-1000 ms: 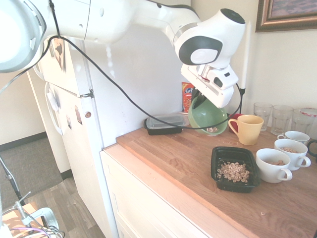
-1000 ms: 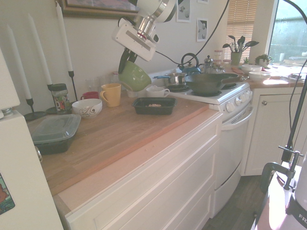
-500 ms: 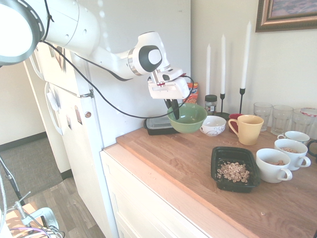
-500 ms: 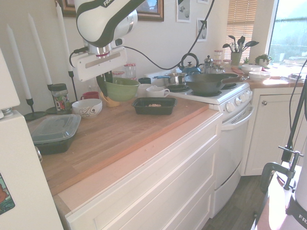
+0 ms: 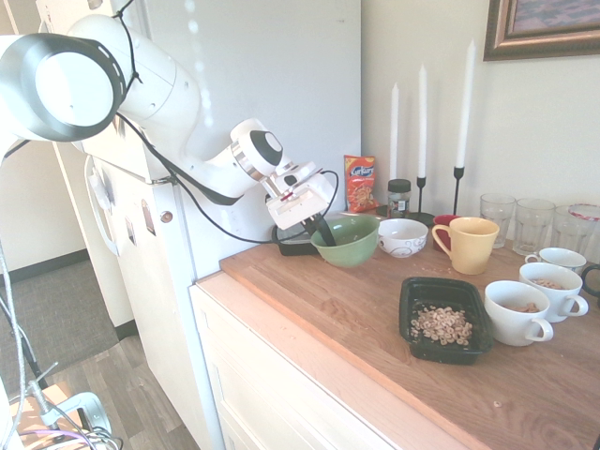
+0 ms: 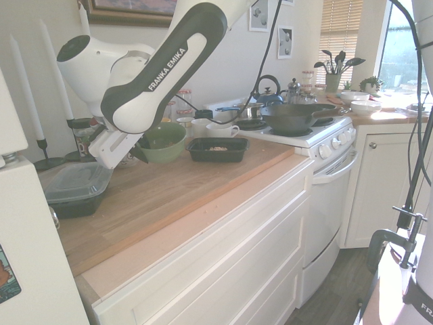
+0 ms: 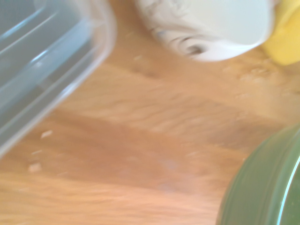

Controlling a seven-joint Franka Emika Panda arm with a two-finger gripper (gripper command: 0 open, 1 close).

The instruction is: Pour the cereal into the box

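At the counter's fridge end, claw [image 5: 322,234] shut on green bowl's rim [image 5: 354,222].

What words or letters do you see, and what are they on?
"FRANKA EMIKA": on the robot arm.
"Kurkure": on the orange-red snack bag; its last letters are hard to make out, and its smaller print is too tiny to read.
The label on the small jar is too small to read.
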